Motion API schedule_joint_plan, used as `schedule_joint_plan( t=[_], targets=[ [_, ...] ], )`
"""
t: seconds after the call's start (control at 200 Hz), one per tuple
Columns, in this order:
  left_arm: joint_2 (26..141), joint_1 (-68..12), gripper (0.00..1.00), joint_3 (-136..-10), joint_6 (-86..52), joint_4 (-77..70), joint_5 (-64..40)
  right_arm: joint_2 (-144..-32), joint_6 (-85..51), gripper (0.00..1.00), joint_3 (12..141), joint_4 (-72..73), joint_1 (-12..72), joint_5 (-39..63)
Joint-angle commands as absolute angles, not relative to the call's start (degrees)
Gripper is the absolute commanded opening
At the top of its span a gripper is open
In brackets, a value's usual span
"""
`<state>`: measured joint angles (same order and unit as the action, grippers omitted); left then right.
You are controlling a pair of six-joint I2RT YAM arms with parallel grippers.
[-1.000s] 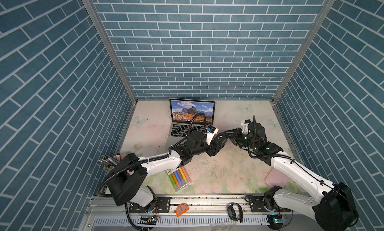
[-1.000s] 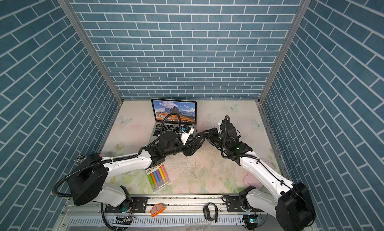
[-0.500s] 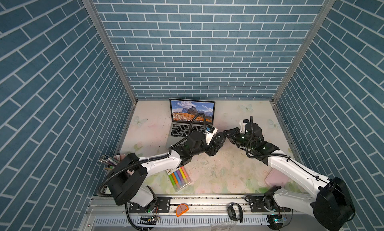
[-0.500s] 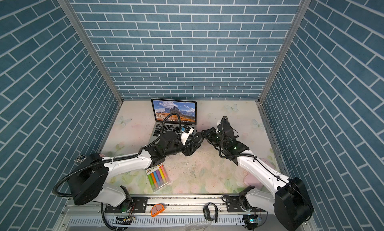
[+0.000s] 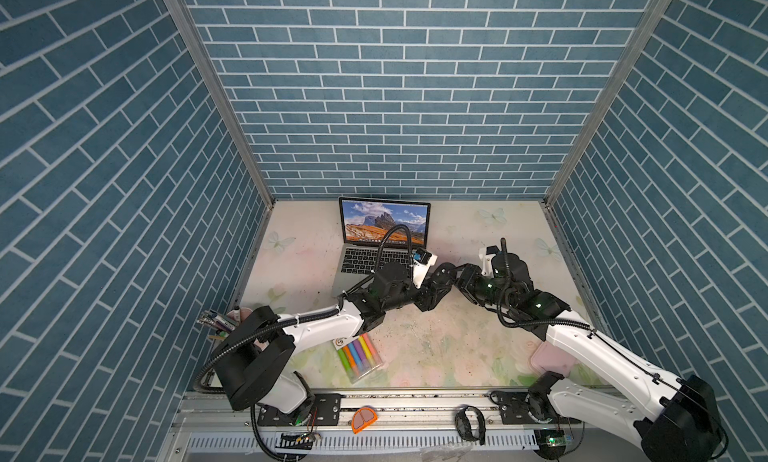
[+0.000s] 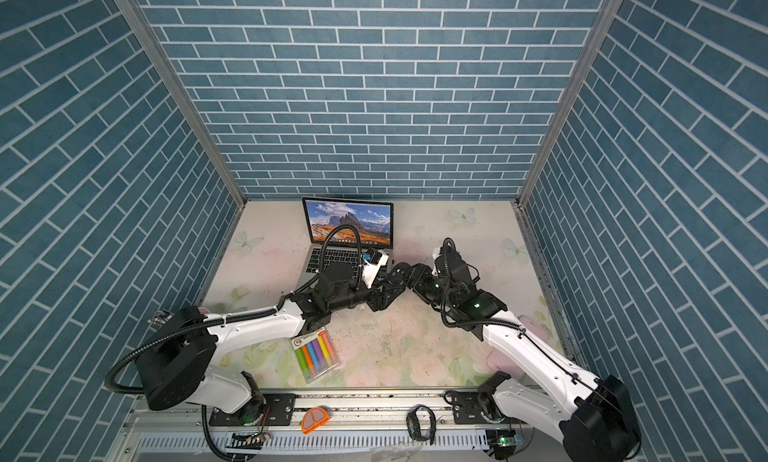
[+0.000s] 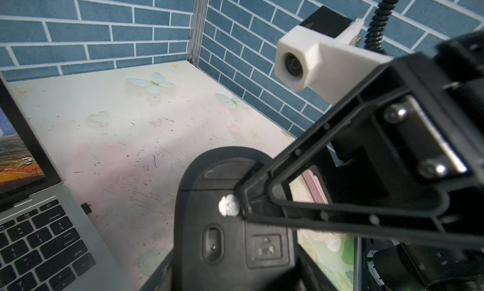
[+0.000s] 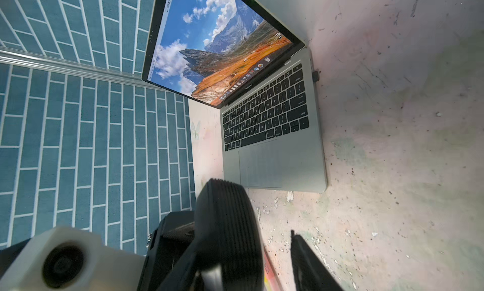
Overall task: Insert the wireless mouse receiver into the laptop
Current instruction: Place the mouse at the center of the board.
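The slim silver-grey laptop (image 5: 365, 258) sits at my twelve o'clock, the tiny dark stub receiver (image 7: 87, 208) against its three o'clock edge. The black oval mouse (image 7: 207, 213) is at its four, the coloured marker pack (image 5: 359, 356) at six.

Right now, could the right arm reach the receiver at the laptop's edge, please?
Probably yes: the right pincer need only back off the mouse; bare table lies between it and the wireless mouse receiver by the laptop.
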<state>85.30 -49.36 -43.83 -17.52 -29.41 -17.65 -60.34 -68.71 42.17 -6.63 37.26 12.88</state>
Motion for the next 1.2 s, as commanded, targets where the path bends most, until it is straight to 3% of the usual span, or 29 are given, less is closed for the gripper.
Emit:
schedule_joint_plan(
  t=[0.0, 0.14, 0.26, 0.47, 0.55, 0.635, 0.655, 0.675, 0.99, 1.195],
  targets=[
    [86.2, -49.1, 0.0, -46.1, -19.5, -33.2, -19.4, -62.8, -68.1, 0.53, 42.5, -5.4, 37.7, 15.9],
    [86.9, -48.9, 0.0, -46.4, -21.2, -34.3, -19.8, -64.9, -68.0, 0.48, 43.5, -4.2, 38.6, 17.1],
    [87.4, -48.6, 0.0, -46.2, -21.9, -34.7, -20.0, -65.4, -67.8, 0.37, 43.5, -3.8, 38.8, 17.2],
    [87.2, -48.3, 0.15, -45.6, -22.2, -33.9, -20.5, -64.3, -64.6, 0.22, 44.0, -6.9, 38.9, 14.3],
    [86.6, -48.3, 0.36, -44.9, -21.9, -33.1, -20.3, -64.2, -62.7, 0.21, 45.2, -9.7, 38.9, 13.2],
    [85.3, -48.3, 0.66, -44.0, -21.0, -31.6, -20.0, -65.1, -59.4, 0.21, 47.6, -14.3, 38.9, 12.0],
    [84.8, -48.3, 0.92, -43.7, -20.8, -31.1, -19.9, -65.4, -58.3, 0.21, 48.2, -15.5, 38.8, 11.7],
    [84.4, -48.3, 0.99, -43.5, -20.6, -30.5, -19.5, -65.7, -57.2, 0.21, 48.9, -16.8, 38.9, 11.3],
    [69.4, -47.6, 0.99, -38.1, -18.7, -12.8, -6.5, -72.1, -47.9, 0.2, 54.5, -29.5, 40.1, 3.1],
    [60.8, -42.3, 0.99, -43.4, -27.2, 17.8, 10.1, -81.2, -41.2, 0.19, 60.9, -36.7, 47.3, -6.7]
  ],
)
